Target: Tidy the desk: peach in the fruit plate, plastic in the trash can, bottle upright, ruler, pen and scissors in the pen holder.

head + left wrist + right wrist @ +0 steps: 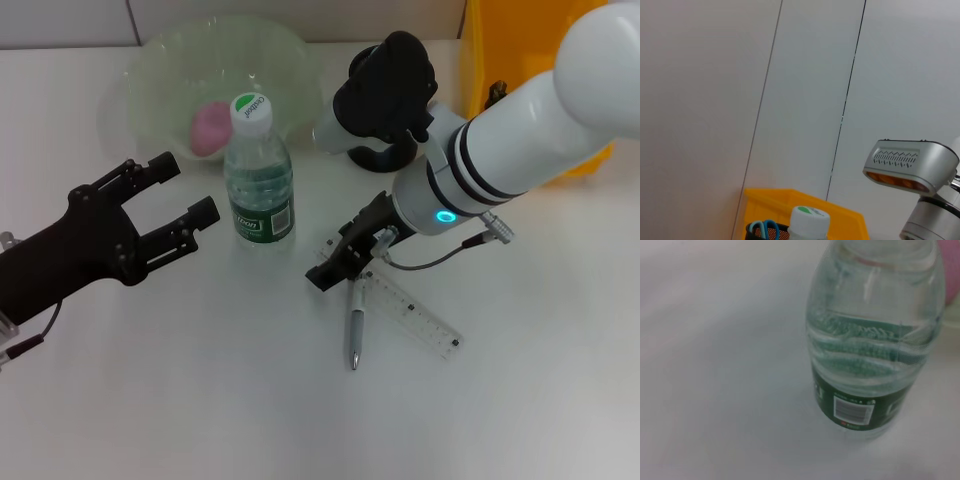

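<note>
From the head view, the bottle (pixel 259 170) stands up straight on the white counter (pixel 200 380), just in front of the clear fruit plate (pixel 150 70). The pink peach (pixel 210 125) already sits in the plate. The left gripper (pixel 190 195) hangs just beside the bottle with its jaws wide apart and holding nothing. The right gripper (pixel 345 255) is low, right over the end of the clear ruler (pixel 415 310), and the pen (pixel 356 335) lies next to it. I cannot tell if its jaws are apart or together. The yellow trash can (pixel 520 60) is at the back, and the black pen holder stands near it.

From the left wrist view, the bottle cap (pixel 809 220) shows, with the yellow bin (pixel 805 210) behind it. The blue scissors (pixel 765 229) already stand in the pen holder (pixel 782 231).

From the right wrist view, the bottle (pixel 872 340) stands on the counter, nearly full of water.

I think the ruler or pen step is in hand. Next, the right jaws need to pinch the thin ruler or pen off the flat counter, which looks tricky, then carry it to the pen holder.
</note>
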`<state>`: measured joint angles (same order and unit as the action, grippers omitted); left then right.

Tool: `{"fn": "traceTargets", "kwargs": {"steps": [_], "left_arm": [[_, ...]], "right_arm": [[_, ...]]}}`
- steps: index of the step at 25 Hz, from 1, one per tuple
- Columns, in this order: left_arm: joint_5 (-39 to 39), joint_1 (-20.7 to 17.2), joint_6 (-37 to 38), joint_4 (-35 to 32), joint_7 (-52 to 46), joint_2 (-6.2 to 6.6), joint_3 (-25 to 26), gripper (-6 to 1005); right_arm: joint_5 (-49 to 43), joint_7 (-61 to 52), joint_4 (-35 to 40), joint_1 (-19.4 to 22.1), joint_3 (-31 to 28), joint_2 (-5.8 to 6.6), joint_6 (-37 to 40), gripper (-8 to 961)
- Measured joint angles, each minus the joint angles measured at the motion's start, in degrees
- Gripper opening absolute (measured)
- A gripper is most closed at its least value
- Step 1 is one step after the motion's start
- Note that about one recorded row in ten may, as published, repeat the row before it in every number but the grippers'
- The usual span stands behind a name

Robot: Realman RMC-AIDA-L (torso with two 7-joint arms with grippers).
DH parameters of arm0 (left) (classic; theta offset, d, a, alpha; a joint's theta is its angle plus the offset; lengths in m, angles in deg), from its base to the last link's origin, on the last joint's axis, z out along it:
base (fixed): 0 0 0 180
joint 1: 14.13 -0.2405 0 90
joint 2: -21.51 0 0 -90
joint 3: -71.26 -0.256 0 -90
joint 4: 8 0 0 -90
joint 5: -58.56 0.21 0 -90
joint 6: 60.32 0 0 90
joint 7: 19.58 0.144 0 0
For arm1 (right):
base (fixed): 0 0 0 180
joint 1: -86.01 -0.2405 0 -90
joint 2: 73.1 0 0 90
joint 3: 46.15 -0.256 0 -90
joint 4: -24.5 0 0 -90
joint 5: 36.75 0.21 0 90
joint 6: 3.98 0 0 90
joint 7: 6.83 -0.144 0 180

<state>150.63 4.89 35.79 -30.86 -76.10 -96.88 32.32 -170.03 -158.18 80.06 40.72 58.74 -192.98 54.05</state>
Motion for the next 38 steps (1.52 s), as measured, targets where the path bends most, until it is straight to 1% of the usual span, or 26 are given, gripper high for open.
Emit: {"fn": "traceTargets", "kwargs": {"steps": [14, 17, 20, 22, 23, 24, 25, 26, 27, 28, 29, 30, 31, 32, 33, 34, 35, 37, 38], "left_arm": [[0.0, -0.1, -0.1, 0.5, 0.6, 0.06, 0.1, 798], [0.0, -0.1, -0.1, 0.5, 0.6, 0.09, 0.0, 798], [0.0, -0.3, -0.1, 0.5, 0.6, 0.1, 0.0, 798], [-0.2, -0.5, 0.1, 0.5, 0.6, 0.14, 0.1, 798], [-0.2, -0.5, 0.1, 0.5, 0.6, 0.14, 0.1, 798], [-0.2, -0.5, 0.2, 0.5, 0.6, 0.15, 0.1, 798], [-0.2, -0.5, 0.6, 0.5, 0.6, 0.19, 0.2, 798], [-0.2, -0.5, 0.6, 0.5, 0.6, 0.19, 0.2, 798], [-0.2, -0.6, 1.0, 0.5, 0.5, 0.19, 0.3, 798], [-0.2, -0.6, 1.0, 0.5, 0.5, 0.19, 0.3, 798], [-0.2, -0.6, 1.1, 0.5, 0.5, 0.2, 0.4, 798], [-0.2, -0.6, 1.1, 0.5, 0.4, 0.2, 0.4, 798], [-0.2, -0.6, 1.2, 0.5, 0.4, 0.2, 0.4, 798], [-0.3, -0.6, 1.3, 0.5, 0.2, 0.18, 0.4, 798], [-0.3, -0.5, 1.3, 0.5, 0.2, 0.19, 0.4, 798], [-0.3, -0.5, 1.4, 0.5, 0.1, 0.18, 0.4, 798], [-0.3, -0.5, 1.4, 0.5, 0.1, 0.18, 0.4, 798], [-0.3, -0.4, 1.5, 0.5, 0.1, 0.18, 0.4, 798], [-0.3, -0.4, 1.5, 0.5, 0.1, 0.18, 0.4, 799]], "right_arm": [[0.5, 0.4, -0.6, 0.2, 0.8, 0.0, -1.3, 753], [0.5, 0.4, 0.2, 0.7, 0.8, 0.0, -1.3, 543], [0.5, 0.5, 1.3, 1.2, 0.8, 0.01, -1.2, 445], [0.2, 0.6, 4.6, 3.0, 0.4, 0.37, -0.4, 380], [0.2, 0.6, 4.6, 3.0, 0.4, 0.37, -0.4, 380], [0.0, 0.7, 6.4, 4.0, -0.1, 0.49, 0.3, 379], [-0.8, 1.4, 10.0, 6.1, -2.4, 0.62, 2.2, 379], [-1.3, 2.1, 12.1, 7.3, -4.1, 0.62, 3.4, 379], [-1.9, 2.8, 14.0, 8.3, -5.9, 0.62, 4.3, 379], [-1.9, 2.8, 14.0, 8.3, -5.9, 0.62, 4.3, 379], [-2.6, 4.3, 17.6, 10.6, -9.8, 0.47, 6.3, 379], [-2.6, 4.3, 17.6, 10.6, -9.8, 0.47, 6.3, 379], [-2.9, 5.3, 19.0, 11.6, -12.0, 0.44, 7.0, 379], [-2.9, 7.5, 20.9, 13.3, -16.6, 0.38, 7.9, 379], [-2.7, 8.5, 21.5, 14.2, -19.1, 0.35, 7.9, 379], [-2.7, 8.5, 21.5, 14.2, -19.1, 0.35, 7.9, 379], [-2.3, 10.6, 22.1, 15.5, -23.5, 0.29, 7.0, 379], [-0.7, 12.4, 22.2, 16.3, -26.8, 0.25, 4.8, 379], [-0.7, 12.4, 22.2, 16.3, -26.8, 0.25, 4.8, 378]]}}
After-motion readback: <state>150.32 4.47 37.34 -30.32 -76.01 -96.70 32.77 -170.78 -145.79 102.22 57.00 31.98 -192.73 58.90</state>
